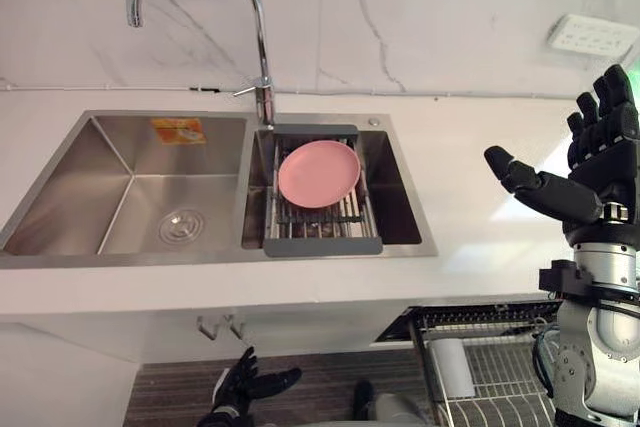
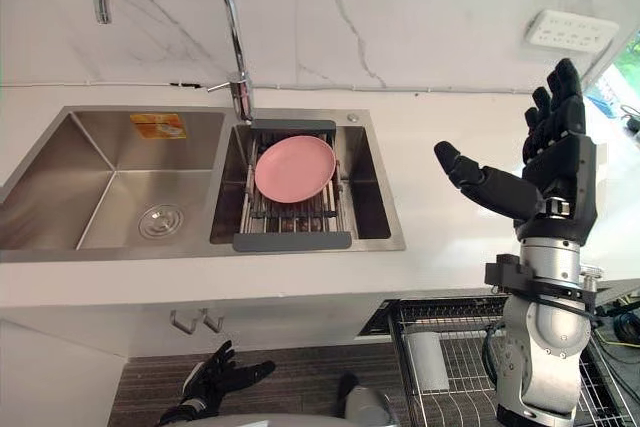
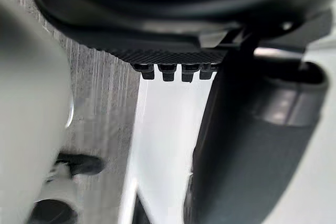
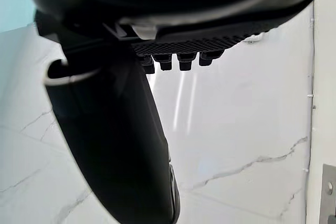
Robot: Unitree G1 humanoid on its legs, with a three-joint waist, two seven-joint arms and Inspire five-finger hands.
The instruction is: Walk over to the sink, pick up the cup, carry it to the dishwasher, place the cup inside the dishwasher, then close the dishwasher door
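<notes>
Right eye view takes in more of the dishwasher rack (image 2: 465, 372) below the desk (image 2: 450, 242) edge than the left eye view. The cup (image 2: 428, 360), white and plain, seems to lie on its side in that rack, its shape hard to make out. Right hand (image 2: 558, 172) stands raised over the desk, fingers straight, empty. Left hand (image 2: 208, 382) hangs low near the floor (image 2: 300, 377), fingers loosely spread, holding nothing. A pink plate (image 2: 295, 169) rests on the drainer (image 2: 292, 240) across the sink (image 2: 110, 182)
</notes>
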